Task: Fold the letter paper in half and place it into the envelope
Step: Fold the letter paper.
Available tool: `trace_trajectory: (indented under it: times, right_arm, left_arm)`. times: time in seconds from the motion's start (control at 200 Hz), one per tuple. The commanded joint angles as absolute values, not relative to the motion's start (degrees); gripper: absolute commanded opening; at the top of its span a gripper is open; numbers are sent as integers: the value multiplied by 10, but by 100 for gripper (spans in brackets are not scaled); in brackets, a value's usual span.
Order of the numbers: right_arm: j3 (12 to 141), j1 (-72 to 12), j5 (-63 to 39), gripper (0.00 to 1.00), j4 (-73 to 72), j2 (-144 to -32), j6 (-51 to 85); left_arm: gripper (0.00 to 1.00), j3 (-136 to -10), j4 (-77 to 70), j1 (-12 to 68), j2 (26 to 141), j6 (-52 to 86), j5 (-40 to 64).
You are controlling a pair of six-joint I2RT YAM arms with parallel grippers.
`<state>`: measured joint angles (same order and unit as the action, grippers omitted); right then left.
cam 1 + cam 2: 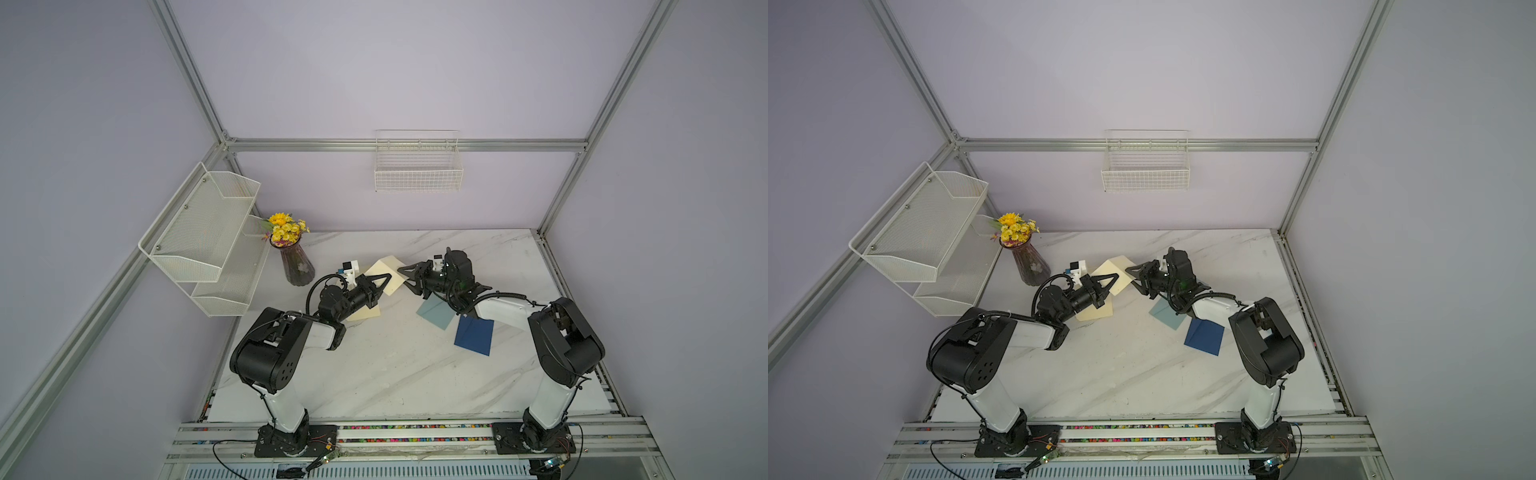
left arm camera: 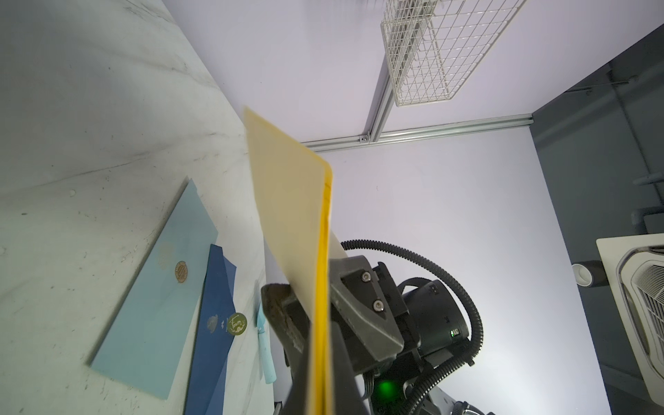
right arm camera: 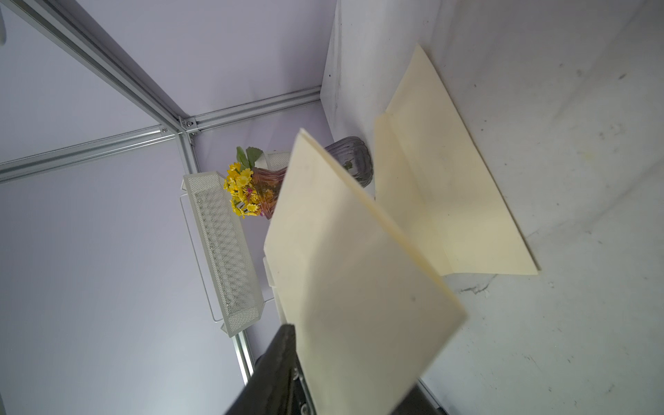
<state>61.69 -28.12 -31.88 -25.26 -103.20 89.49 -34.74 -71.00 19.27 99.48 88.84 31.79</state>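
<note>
The cream letter paper (image 1: 384,265) is folded double and held up in the air over the middle back of the marble table (image 1: 374,374). My left gripper (image 1: 387,277) is shut on one edge of it; in the left wrist view the paper (image 2: 287,201) stands edge-on between the fingers of the left gripper (image 2: 319,366). From the opposite side, my right gripper (image 1: 407,280) stands open with its fingers spread either side of the paper's (image 3: 359,287) other edge. The cream envelope (image 1: 365,314) lies flat under my left wrist, and the right wrist view shows the envelope (image 3: 449,187) with its flap open.
A light blue envelope (image 1: 435,313) and a dark blue envelope (image 1: 474,336) lie under my right arm. A glass vase of yellow flowers (image 1: 296,262) stands at the back left beside a white mesh shelf (image 1: 208,237). A wire basket (image 1: 417,166) hangs on the back wall.
</note>
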Motion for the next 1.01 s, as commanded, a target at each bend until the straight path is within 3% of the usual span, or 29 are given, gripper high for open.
trace_trajectory:
  times: [0.0,0.18,0.445,0.55,0.7,0.9,1.0]
  right_arm:
    - [610,-277,-312,27,-258,-1035,897]
    - [605,-277,-309,0,-256,-1036,898]
    - [608,-273,-313,0,-248,-1034,895]
    - [604,-267,-314,27,-247,-1028,893]
    - [594,-262,-314,31,-249,-1021,892]
    - [591,-262,-312,1,-249,-1021,890]
    - [592,-261,-312,0,-247,-1020,890]
  left_arm:
    - [0,-340,-736,194,971,870,330]
    - [0,-338,-738,194,968,869,336]
    - [0,-336,-733,193,962,865,342]
    - [0,-329,-732,193,958,864,343]
    - [0,-321,-732,193,953,862,345]
    - [0,-318,-727,193,946,859,349]
    - [0,-318,-718,194,940,853,352]
